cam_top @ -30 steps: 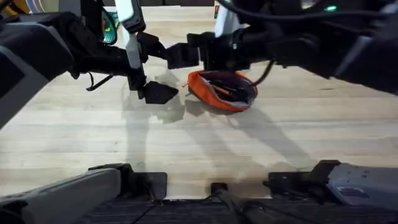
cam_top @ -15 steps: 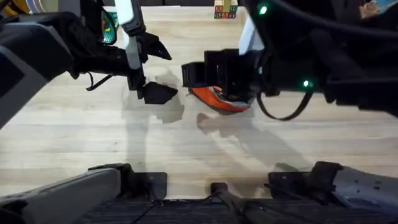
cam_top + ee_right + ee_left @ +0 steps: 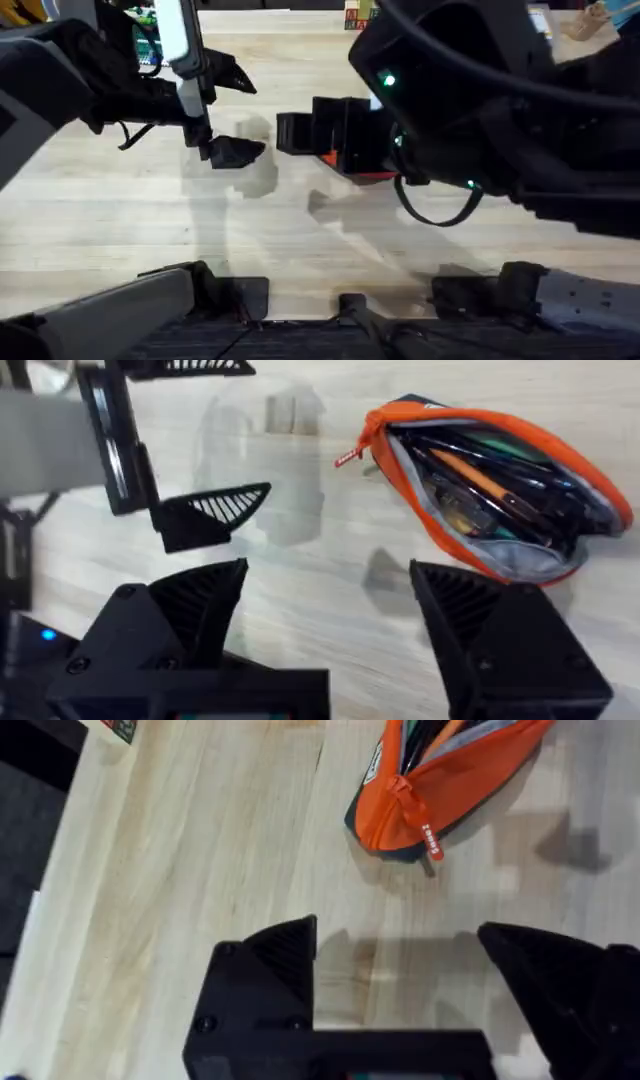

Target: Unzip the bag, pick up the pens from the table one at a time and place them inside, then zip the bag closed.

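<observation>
Small orange fabric pencil pouch [image 3: 500, 490] lies gaping on the light wooden desk [image 3: 150, 230], centre of the overhead frame, pens [image 3: 490, 485] already inside. Right gripper [image 3: 330, 620] is nearer, jaws spread, empty, just short of it. Left gripper [image 3: 400, 980] jaws spread too; zipper pull [image 3: 425, 835] faces it. Zipping remains.

Orange bag [image 3: 500, 490] unzipped on table [image 3: 300, 590], pens [image 3: 480, 475] inside.

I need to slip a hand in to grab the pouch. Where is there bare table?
Bare table lies between the arm bases and the bag. It is crowded beside the bag, between both open end effectors, left and right.
</observation>
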